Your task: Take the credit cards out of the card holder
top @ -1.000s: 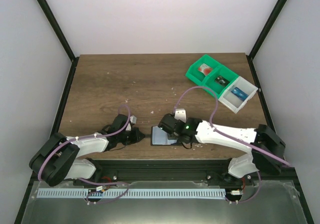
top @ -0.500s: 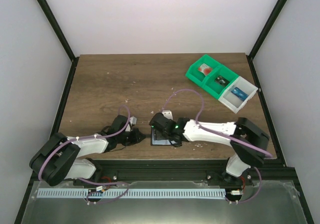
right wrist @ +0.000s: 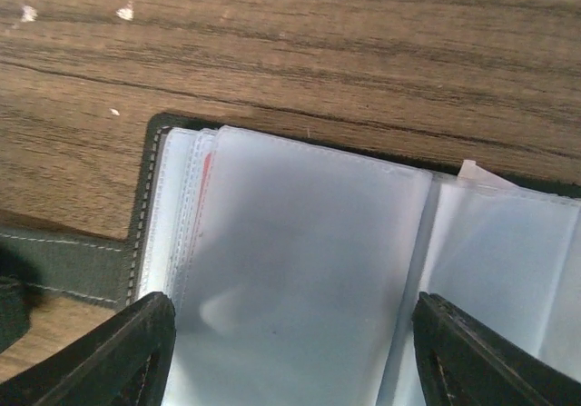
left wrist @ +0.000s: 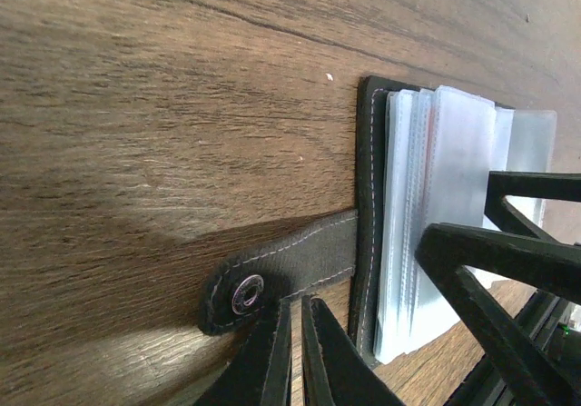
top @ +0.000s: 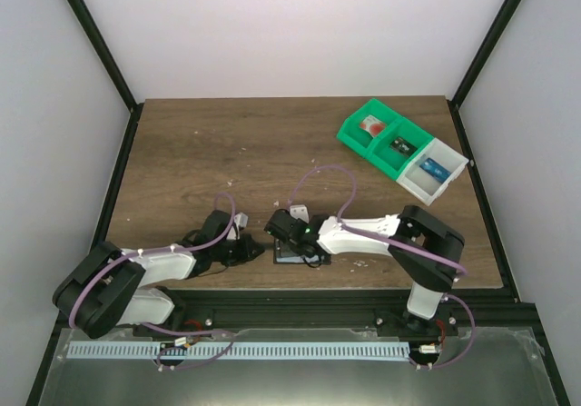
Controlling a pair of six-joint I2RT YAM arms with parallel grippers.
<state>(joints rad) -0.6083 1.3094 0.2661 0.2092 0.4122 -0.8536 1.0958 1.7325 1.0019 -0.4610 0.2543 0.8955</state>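
Note:
The card holder (top: 296,253) lies open near the table's front edge, showing clear plastic sleeves (right wrist: 300,270) inside a dark stitched border (left wrist: 369,197). A thin red edge of a credit card (right wrist: 207,168) shows in the left sleeves. My right gripper (right wrist: 290,356) hovers open just above the sleeves, one finger at each side. My left gripper (left wrist: 296,308) is shut, its tips against the lower edge of the black snap tab (left wrist: 272,274); nothing shows between the fingers. From the left wrist view the right gripper's fingers (left wrist: 508,247) sit over the sleeves.
A green bin (top: 386,138) and a white bin (top: 436,172) stand at the back right; a pale item with red (top: 370,124) lies in the green bin's far compartment. The table's front edge runs just below the holder. White crumbs dot the wood.
The right arm has slid left over the holder and its jaws have spread wider. The left arm and the holder have stayed put.

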